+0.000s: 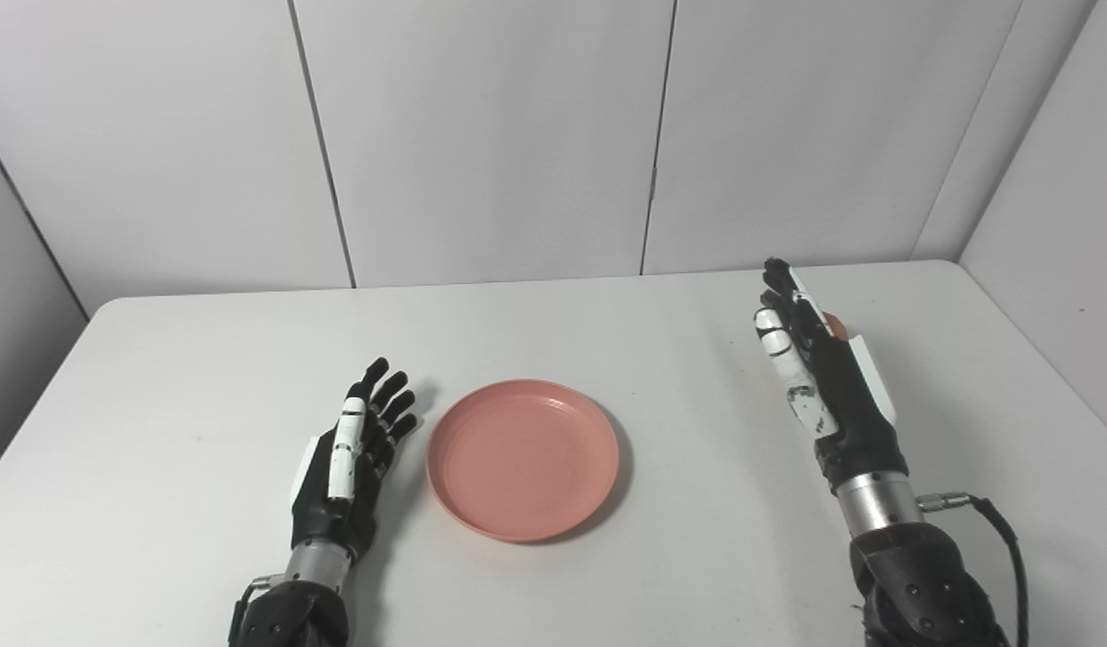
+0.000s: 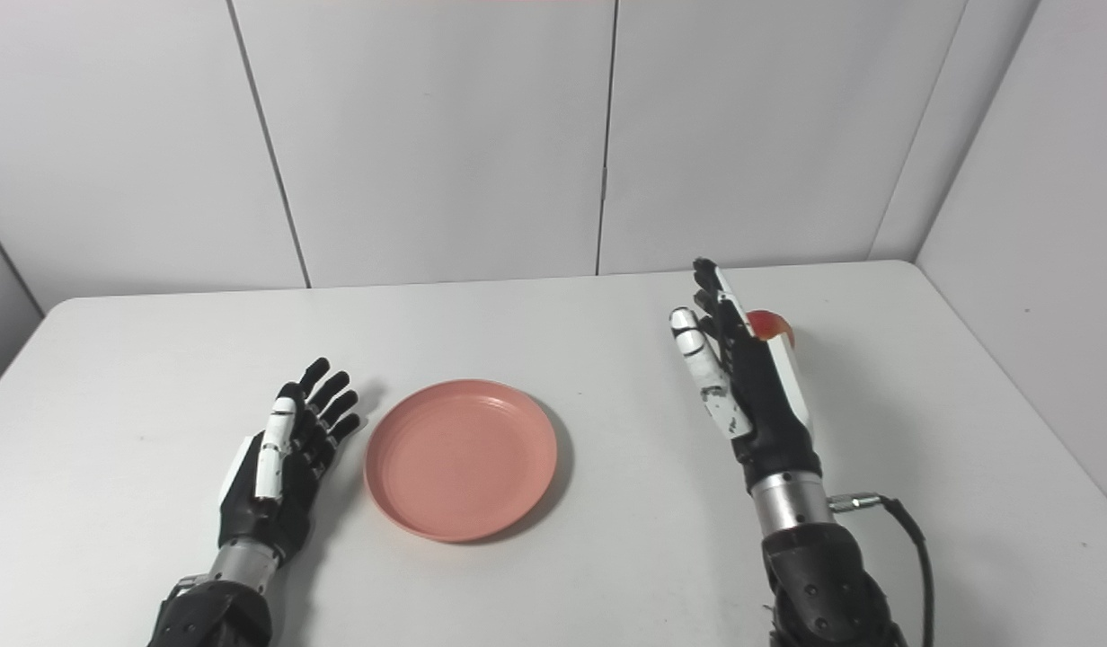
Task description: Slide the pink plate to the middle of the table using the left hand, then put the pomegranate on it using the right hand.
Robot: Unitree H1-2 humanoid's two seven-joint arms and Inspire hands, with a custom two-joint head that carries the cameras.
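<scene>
Right eye view gives us the clearest look at our right hand (image 2: 742,377): it stands on edge, fingers stretched toward the far wall and close together, grasping nothing. We hold it this way, we judge, because the pomegranate (image 2: 773,325) sits just beyond its outer side — only a red-orange sliver shows past the white back of the hand, and whether the two touch we cannot tell. The hand looks set to curl around the fruit from its outer flank.

Our left hand (image 1: 351,449) rests on edge too, released, fingers apart and angled up toward the far right, just beside the left rim of the pink plate (image 1: 523,459) with a narrow strip of table (image 1: 203,359) between them. That open, flat-sided pose fits a pushing job — the side of the hand would meet the rim, not a grip.

The plate already lies near the middle of the table, flat, its hollow facing up. So we judge the slide done or nearly so, and the fruit's turn next.

As for direction, the plate is round and has no long axis. The pomegranate is too hidden for us to say which way its crown points. It lies on the right half of the table, well apart from the plate.
</scene>
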